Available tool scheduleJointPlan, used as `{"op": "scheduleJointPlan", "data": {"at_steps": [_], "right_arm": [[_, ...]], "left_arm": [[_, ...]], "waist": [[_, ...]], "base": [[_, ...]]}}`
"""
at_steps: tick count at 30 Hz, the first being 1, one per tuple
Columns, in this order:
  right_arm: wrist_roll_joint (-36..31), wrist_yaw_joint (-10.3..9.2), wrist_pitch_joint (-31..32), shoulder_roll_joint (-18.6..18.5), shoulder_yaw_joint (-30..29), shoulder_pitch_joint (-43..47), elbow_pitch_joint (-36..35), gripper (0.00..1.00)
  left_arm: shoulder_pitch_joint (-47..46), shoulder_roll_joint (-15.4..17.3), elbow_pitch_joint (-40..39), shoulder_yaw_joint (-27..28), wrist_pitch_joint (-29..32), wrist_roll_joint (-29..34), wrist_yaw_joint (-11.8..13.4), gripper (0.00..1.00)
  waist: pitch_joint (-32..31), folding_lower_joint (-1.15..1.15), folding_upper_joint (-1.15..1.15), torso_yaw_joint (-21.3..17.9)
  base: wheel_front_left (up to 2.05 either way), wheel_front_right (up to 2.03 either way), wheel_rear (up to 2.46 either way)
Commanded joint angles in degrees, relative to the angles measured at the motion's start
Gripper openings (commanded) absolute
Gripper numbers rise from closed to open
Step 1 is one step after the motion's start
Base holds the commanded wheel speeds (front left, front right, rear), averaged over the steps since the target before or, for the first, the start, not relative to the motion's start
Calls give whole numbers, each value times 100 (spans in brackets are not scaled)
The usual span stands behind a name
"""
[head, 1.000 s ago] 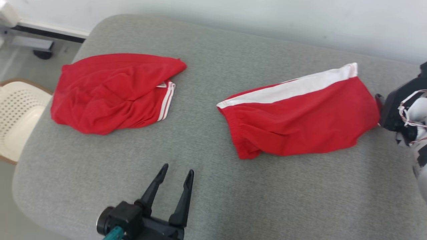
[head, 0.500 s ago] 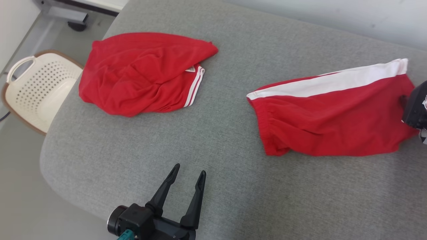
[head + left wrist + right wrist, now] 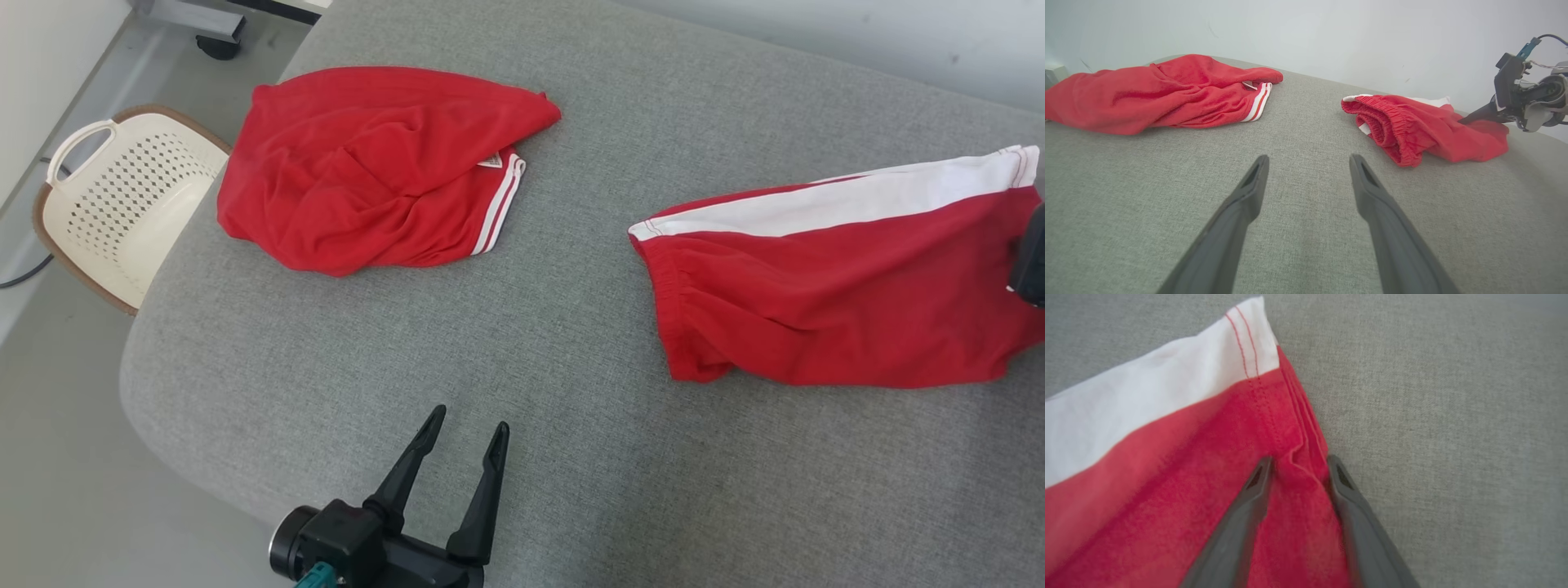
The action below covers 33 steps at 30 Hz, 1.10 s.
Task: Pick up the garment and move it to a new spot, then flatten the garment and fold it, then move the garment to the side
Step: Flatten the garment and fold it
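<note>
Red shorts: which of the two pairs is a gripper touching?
The pair with the broad white band, on the robot's right: the right gripper has its fingers astride its hem. The other pair, with thin white stripes, lies untouched.

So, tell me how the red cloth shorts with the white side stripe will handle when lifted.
The red white-striped shorts look floppy: they lie slumped on the grey cloth surface. Pinched at the hem by the right gripper, they would probably hang and trail. Likely light: the thin cloth puckers there.

The left claw (image 3: pixel 471 418) hangs low, its fingers spread wide and pointing forward, while the right claw (image 3: pixel 1299 459) angles downward, its fingers set somewhat closer.
</note>
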Motion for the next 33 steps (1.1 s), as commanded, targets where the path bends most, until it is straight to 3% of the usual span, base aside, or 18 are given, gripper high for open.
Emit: {"op": "scheduleJointPlan", "data": {"at_steps": [1, 9, 15, 24, 33], "right_arm": [[-89, 13, 128, 105, -38, 358, 125, 0], [-400, -4, -388, 203, -622, 608, -523, 0], [87, 12, -769, 744, -783, 874, -784, 0], [658, 9, -904, 743, -448, 1775, -1409, 0], [514, 9, -848, 672, -887, 2625, -2331, 0]], "left_arm": [[-1, -45, 18, -4, -24, 35, -12, 100], [-110, -53, 198, -16, -24, 26, -43, 100], [-56, 33, 337, -28, -24, -6, -53, 100], [58, 158, 415, 16, 9, -107, -12, 100], [195, 246, 398, -11, 110, -201, 28, 100]], "waist": [[3, 0, 1, -22], [-118, 0, 1, -191], [-481, 0, 1, -391], [-985, 0, 1, -868], [-1288, 0, 1, -1144]], "base": [[0, 0, 0], [0, 0, 0], [0, 0, 0], [0, 0, 0], [0, 0, 0]]}}
